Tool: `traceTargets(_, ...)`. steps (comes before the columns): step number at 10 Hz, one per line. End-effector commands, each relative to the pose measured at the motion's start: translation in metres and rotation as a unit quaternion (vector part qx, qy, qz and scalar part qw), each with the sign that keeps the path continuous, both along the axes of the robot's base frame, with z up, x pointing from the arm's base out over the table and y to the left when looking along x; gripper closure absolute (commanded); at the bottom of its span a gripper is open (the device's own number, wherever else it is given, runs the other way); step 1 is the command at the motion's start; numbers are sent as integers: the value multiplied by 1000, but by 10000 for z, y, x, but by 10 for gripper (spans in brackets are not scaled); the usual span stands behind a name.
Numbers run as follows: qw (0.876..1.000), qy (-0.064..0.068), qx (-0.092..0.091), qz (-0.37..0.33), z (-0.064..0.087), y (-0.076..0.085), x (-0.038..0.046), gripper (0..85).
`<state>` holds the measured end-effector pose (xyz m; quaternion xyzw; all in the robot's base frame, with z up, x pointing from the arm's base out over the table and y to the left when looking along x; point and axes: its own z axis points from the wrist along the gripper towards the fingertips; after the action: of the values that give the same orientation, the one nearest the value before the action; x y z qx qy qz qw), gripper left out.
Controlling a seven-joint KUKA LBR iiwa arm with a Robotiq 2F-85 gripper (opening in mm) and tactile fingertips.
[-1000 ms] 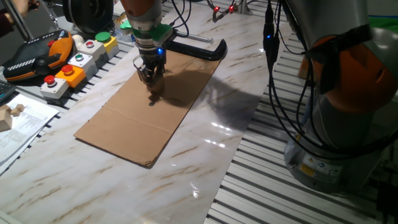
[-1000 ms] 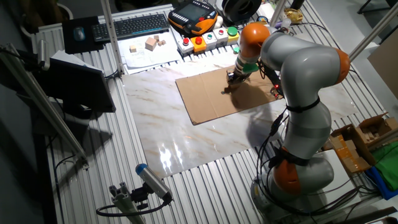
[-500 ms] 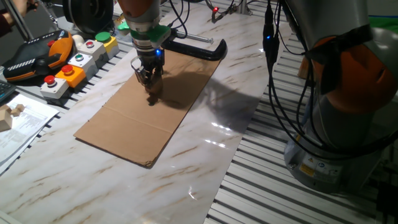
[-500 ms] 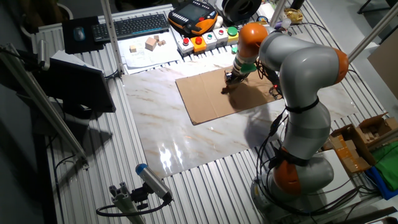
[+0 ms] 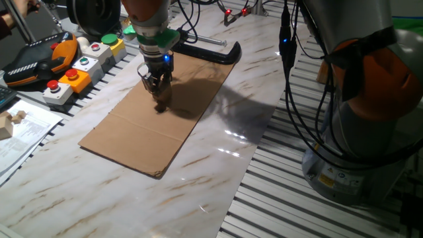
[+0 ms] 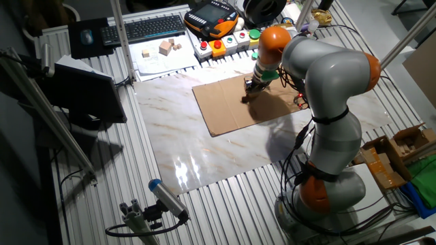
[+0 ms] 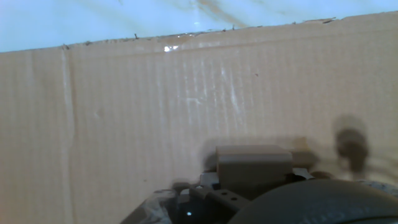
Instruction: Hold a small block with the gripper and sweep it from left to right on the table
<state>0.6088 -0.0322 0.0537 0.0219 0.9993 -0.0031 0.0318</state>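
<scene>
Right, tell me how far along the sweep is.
Done, apparently: the gripper looks shut on the block, which shows as a tan cube at the hand view's lower edge. In hand: it is low over the cardboard on the table, near the cardboard's middle in both fixed views. Contact with the cardboard can't be confirmed. Left: the rest of the sweep, judging from how much cardboard lies beyond the gripper.

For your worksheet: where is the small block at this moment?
The small block sits at the tool tip, low over the cardboard sheet on the table, near the button boxes.
</scene>
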Motion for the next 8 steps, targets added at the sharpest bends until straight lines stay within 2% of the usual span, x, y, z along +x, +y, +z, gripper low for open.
traceTargets(1,1000,0,0,-1,-5,20,-4,843)
traceTargets(8,1000,0,-2,0,-1,130,-1,843)
